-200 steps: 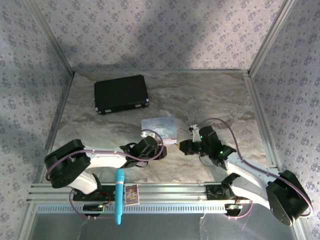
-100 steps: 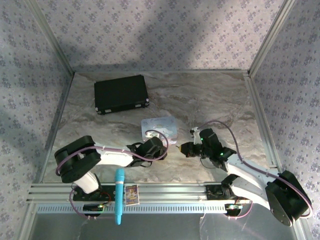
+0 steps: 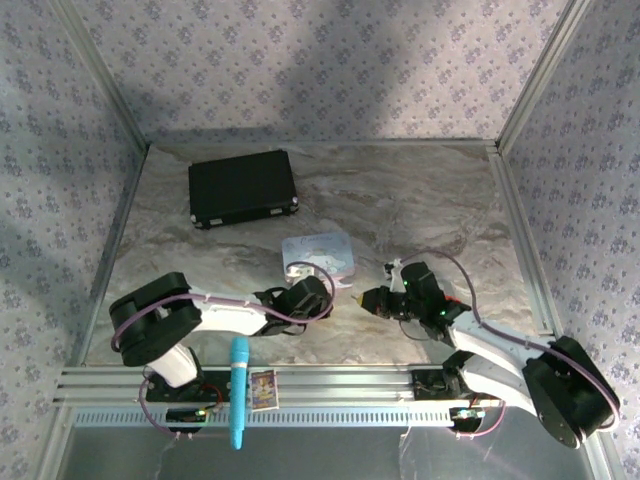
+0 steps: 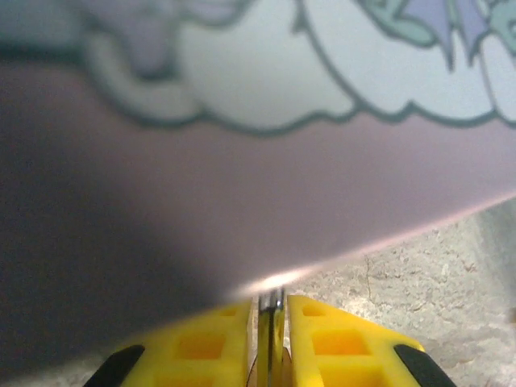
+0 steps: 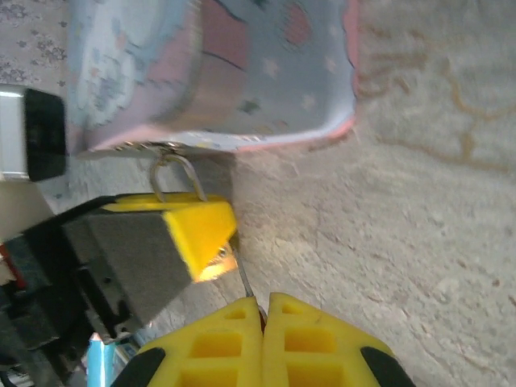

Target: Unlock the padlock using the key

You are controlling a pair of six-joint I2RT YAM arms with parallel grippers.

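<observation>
The brass padlock (image 5: 216, 260) hangs by its thin shackle (image 5: 174, 172) from the front of the pastel tin (image 5: 242, 72). My left gripper (image 4: 272, 305) is shut on the padlock (image 4: 272, 318), whose metal edge shows between the yellow fingers. In the right wrist view one left finger (image 5: 197, 230) covers most of the padlock's body. My right gripper (image 5: 264, 305) is shut on the key (image 5: 244, 280). The key's thin silvery blade is still short of the padlock's lower end. In the top view both grippers are in front of the tin (image 3: 318, 250), the left gripper (image 3: 334, 299) facing the right gripper (image 3: 366, 299).
A black case (image 3: 243, 188) lies at the back left of the table. A blue pen-shaped stick (image 3: 239, 390) and a small card (image 3: 263, 388) rest on the rail at the near edge. Patterned walls close in the table on three sides.
My left gripper has closed its jaws on the padlock. The left arm's elbow has shifted to the right. My right gripper with the key has stayed close to the padlock.
</observation>
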